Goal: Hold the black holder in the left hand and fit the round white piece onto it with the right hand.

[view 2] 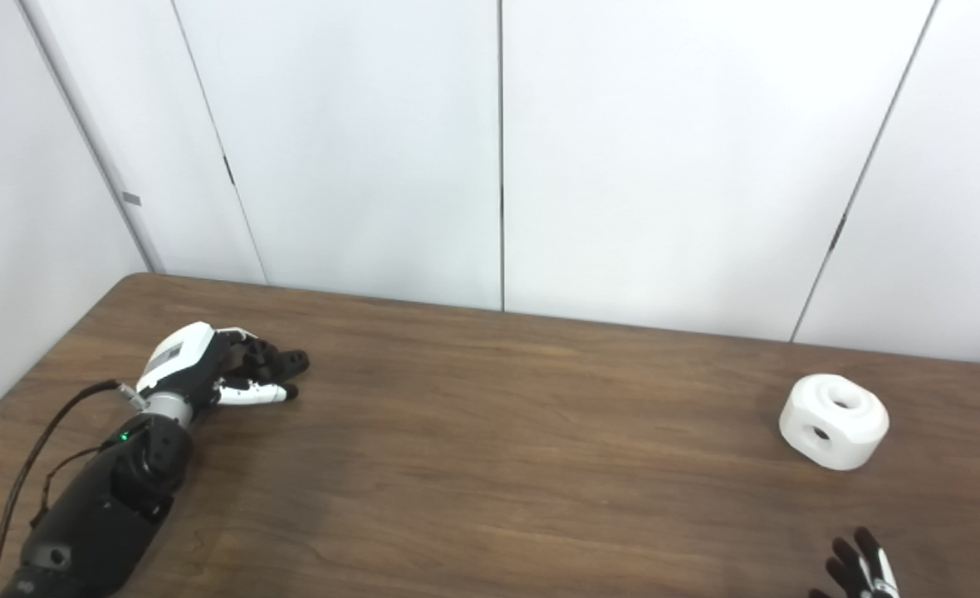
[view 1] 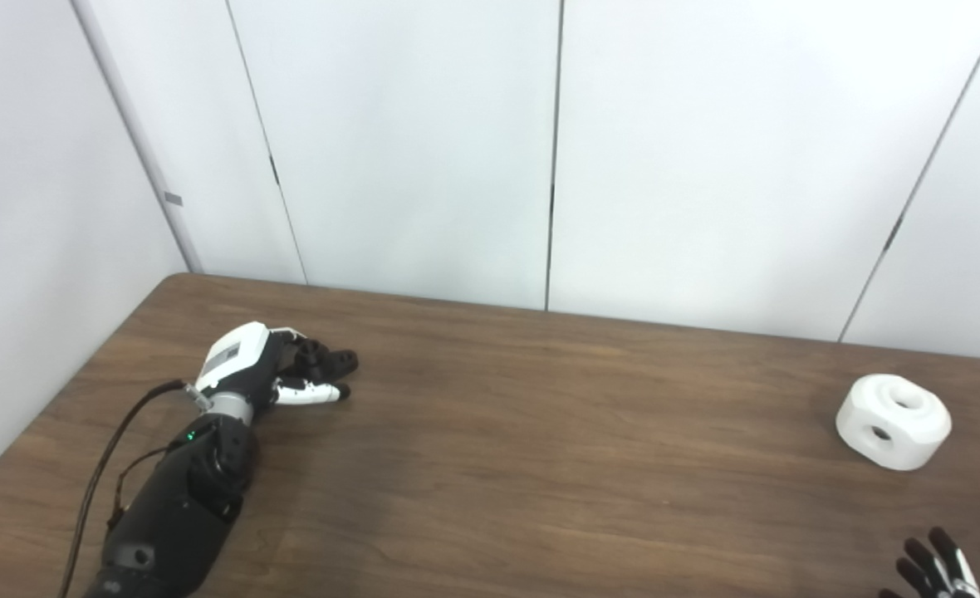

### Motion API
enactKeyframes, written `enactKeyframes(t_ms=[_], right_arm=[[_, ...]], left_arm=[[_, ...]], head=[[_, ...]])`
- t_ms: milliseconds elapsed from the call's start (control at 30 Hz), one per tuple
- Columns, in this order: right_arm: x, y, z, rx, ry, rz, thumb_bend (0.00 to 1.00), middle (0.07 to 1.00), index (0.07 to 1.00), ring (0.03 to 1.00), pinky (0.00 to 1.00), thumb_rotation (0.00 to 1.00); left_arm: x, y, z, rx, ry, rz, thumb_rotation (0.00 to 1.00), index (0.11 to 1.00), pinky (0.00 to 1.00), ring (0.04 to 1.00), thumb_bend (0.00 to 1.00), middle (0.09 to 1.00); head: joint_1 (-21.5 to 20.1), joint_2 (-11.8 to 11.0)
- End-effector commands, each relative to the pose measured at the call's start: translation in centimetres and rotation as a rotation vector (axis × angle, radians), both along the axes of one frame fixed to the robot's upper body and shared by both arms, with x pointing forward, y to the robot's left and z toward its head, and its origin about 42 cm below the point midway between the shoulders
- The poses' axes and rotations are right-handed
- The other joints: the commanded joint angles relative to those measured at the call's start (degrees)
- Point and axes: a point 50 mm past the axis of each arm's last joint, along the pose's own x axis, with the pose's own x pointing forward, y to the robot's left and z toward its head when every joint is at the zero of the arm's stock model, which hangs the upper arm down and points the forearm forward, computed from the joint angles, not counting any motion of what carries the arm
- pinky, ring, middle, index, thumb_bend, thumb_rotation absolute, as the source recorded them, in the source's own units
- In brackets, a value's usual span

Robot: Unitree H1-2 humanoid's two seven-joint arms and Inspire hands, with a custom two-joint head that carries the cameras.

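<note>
The black holder [view 1: 329, 360] lies on the table at the left, a short dark piece with a rounded end pointing right. My left hand [view 1: 267, 365] is wrapped around it, thumb in front and fingers behind, so most of the holder is hidden. The round white piece [view 1: 894, 421], a thick puck with a hole on top and one in its side, sits at the far right of the table. Only the spread fingertips of my right hand [view 1: 937, 568] show at the bottom right corner, well short of the white piece and holding nothing.
The brown wooden table [view 1: 540, 448] spans the view, its far edge against white wall panels [view 1: 423, 149]. A black cable [view 1: 108, 465] trails along my left forearm. A wide stretch of bare wood separates the two hands.
</note>
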Motion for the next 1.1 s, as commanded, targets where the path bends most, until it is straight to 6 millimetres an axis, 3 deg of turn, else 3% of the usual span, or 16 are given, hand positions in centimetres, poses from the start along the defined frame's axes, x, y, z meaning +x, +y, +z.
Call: enactKeyframes(t_ms=[0, 333, 1067], right_arm=[[-0.1, 0.0, 0.6, 0.002, -0.024, 0.030, 0.55, 0.979, 1.000, 0.962, 0.87, 1.00], [-0.2, -0.6, 0.3, 0.008, -0.021, 0.035, 0.59, 0.976, 1.000, 0.965, 0.88, 1.00], [-0.3, -1.6, 0.7, 0.012, -0.020, 0.021, 0.66, 0.964, 1.000, 0.956, 0.87, 1.00]], left_arm=[[1.3, 0.9, 3.6, 0.051, -0.084, -0.002, 0.38, 0.715, 1.00, 0.950, 0.85, 0.887], [1.4, 1.4, 4.2, 0.079, -0.084, 0.020, 0.34, 0.683, 1.00, 0.955, 0.83, 0.868], [1.2, 1.9, 4.6, 0.090, -0.068, 0.020, 0.21, 0.606, 1.00, 0.913, 0.82, 0.818]], head=[[0.1, 0.0], [0.8, 2.9], [1.3, 3.9]])
